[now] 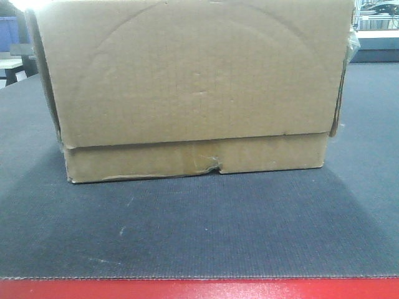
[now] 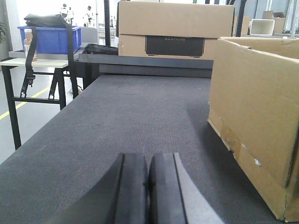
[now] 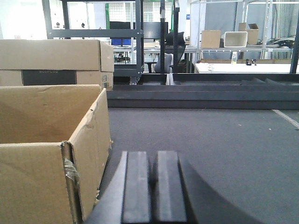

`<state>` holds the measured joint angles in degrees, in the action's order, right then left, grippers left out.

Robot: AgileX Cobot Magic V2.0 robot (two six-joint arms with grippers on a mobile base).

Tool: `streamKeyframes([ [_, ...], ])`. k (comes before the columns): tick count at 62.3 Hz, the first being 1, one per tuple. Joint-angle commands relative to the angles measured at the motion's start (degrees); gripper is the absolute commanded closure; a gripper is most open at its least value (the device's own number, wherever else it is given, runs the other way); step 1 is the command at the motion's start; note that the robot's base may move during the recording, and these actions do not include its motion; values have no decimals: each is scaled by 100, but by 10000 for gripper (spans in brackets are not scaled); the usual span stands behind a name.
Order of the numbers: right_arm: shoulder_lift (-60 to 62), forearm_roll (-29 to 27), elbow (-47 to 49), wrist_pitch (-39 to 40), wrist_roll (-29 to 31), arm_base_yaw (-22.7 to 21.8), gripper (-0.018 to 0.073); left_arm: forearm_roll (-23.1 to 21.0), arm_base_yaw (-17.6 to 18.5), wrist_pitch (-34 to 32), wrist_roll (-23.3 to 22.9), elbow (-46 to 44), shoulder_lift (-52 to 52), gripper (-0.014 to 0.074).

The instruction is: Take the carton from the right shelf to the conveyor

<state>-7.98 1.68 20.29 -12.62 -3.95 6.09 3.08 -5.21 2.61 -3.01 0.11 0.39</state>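
On the conveyor [image 1: 199, 230] — a dark grey, finely textured belt with a red front edge — one carton [image 1: 193, 87] is set down, its base resting flat on the belt. The carton is seen square-on in the front view: plain brown corrugated board, a faint curved crease across the face, clear tape at the centre seam and a small tear on the lower edge. Its top is open, as is shown by the right wrist view, where the empty interior is looked into from the side.

The carton lies between the two grippers and is touched by neither. The left gripper [image 2: 148, 186] is held low over the belt with the carton [image 2: 257, 116] just beside it on its right; its two dark pads are pressed together with nothing between them. The right gripper [image 3: 153, 186] is likewise held low, with the carton [image 3: 51, 154] near on its left; its two pads are also closed against each other and nothing is gripped.

Beyond the far end of the belt, one second cardboard box [image 2: 175, 28] bearing a dark printed panel is seen. To the left of the belt, one blue plastic bin [image 2: 49, 38] is set on a side table [image 2: 32, 63], with one black bag [image 2: 44, 19] laid on top. In the right wrist view, far off — one white bin [image 3: 235, 38] and two small cardboard boxes are seen on distant racking.
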Motion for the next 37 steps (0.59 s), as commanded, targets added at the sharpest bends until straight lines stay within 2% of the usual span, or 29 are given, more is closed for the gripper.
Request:
streamKeyframes([
  [1, 23, 55, -35, 119, 38, -21, 628, -28, -10, -76, 10, -11, -39, 599],
  [6, 23, -34, -60, 90, 123, -32, 628, -28, -10, -76, 10, -11, -39, 599],
  [14, 23, -626, -209, -8, 908, -132, 628, -28, -10, -76, 10, -11, -39, 599],
  [30, 408, -785, -963, 159, 919, -775, 628, -28, -10, -76, 10, -11, -39, 599],
  [37, 798, -785, -1465, 298, 919, -871, 628, -28, -10, -76, 10, -11, -39, 599],
])
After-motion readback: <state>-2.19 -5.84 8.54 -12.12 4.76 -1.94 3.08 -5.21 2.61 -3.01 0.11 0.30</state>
